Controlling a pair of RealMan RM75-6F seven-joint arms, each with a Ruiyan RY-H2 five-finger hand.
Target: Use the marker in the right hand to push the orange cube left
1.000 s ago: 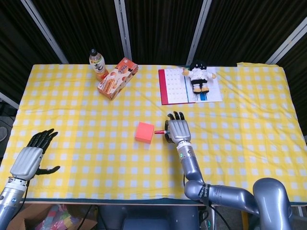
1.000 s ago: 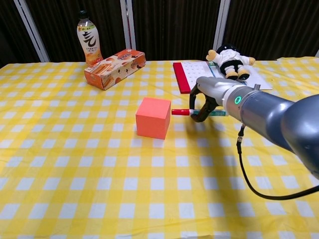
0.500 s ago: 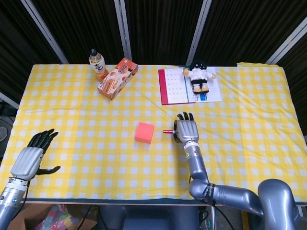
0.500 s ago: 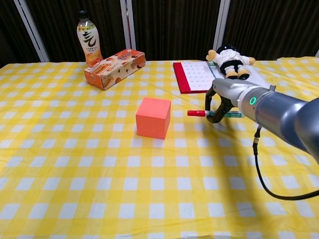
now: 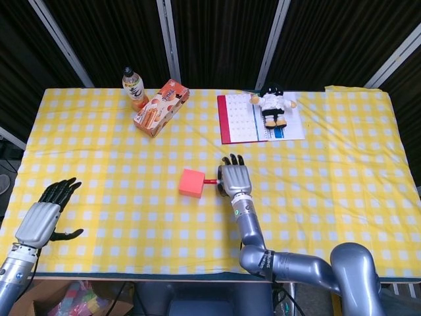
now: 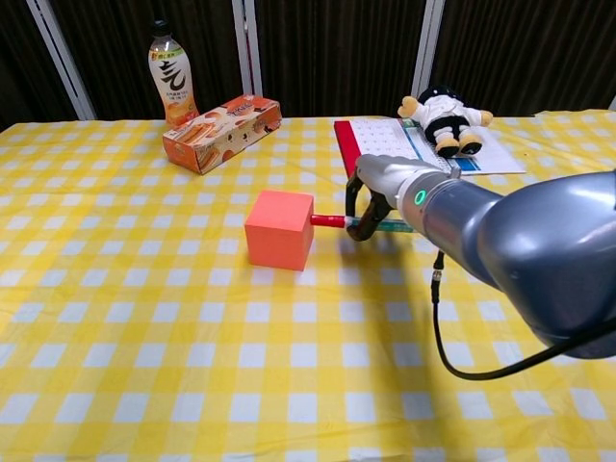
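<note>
- Two hands show. The left hand rests near the front left corner of the counter, fingers apart, holding nothing.
- At the back edge, left part, a bottle stands just beside a snack box.
- The orange cube sits near the counter's middle.
- The marker touches the cube's right face with its red tip.
- The right hand grips the marker.
- A calendar with a plush toy on it lies at the back edge.
</note>
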